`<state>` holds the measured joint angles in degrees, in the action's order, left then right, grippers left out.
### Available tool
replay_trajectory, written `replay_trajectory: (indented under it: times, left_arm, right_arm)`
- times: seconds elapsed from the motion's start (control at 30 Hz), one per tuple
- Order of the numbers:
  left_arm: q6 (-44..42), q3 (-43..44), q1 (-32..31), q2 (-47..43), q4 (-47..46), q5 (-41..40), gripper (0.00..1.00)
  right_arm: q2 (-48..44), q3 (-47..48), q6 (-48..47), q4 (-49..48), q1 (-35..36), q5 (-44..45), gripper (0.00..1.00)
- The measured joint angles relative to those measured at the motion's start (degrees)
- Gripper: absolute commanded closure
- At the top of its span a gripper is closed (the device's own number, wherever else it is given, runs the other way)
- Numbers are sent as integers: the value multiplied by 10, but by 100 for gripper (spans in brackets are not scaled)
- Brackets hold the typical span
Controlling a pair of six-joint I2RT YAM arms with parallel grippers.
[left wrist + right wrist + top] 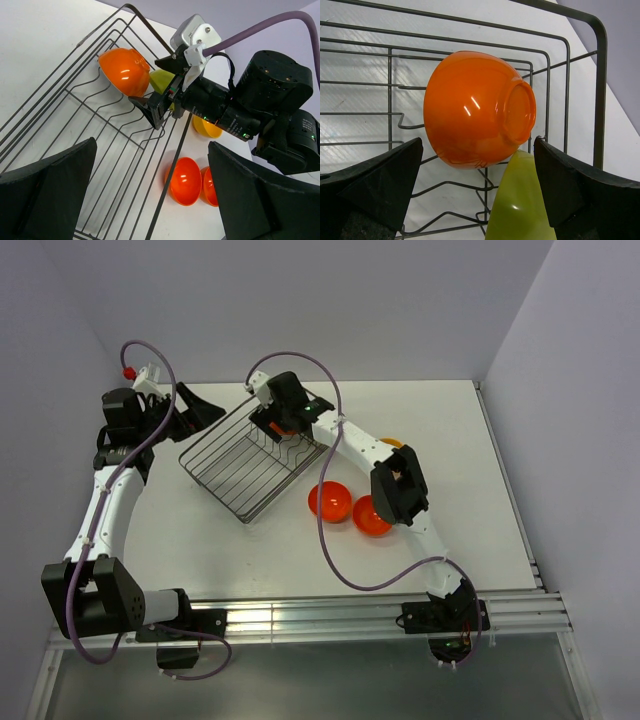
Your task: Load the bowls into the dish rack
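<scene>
The dark wire dish rack (232, 472) lies at the table's middle left. An orange-red bowl (475, 107) lies on its side in the rack's far corner, base away from me. A lime green bowl (520, 205) stands on edge just under it, beside my right finger (585, 195). My right gripper (280, 425) hovers over that corner with its jaws wide apart and grips nothing. My left gripper (200, 412) is open and empty at the rack's far left edge. Two red-orange bowls (330, 500) (372, 516) and a yellow-orange bowl (207, 127) sit on the table right of the rack.
The right arm's forearm (400, 485) reaches over the yellow-orange bowl and hides most of it in the top view. Purple walls close in the table at the back and both sides. A metal rail (330, 615) runs along the near edge.
</scene>
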<state>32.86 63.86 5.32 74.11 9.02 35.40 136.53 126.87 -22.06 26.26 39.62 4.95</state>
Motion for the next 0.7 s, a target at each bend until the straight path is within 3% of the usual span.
replay_trajectory:
  times: [0.27, 0.7]
  left_arm:
    - [0, -4, 4, 0, -2, 7, 1]
    - [0, -9, 9, 0, -2, 8, 1]
  right_arm:
    - [14, 0, -13, -9, 0, -11, 2]
    - [17, 0, -30, -15, -5, -24, 20]
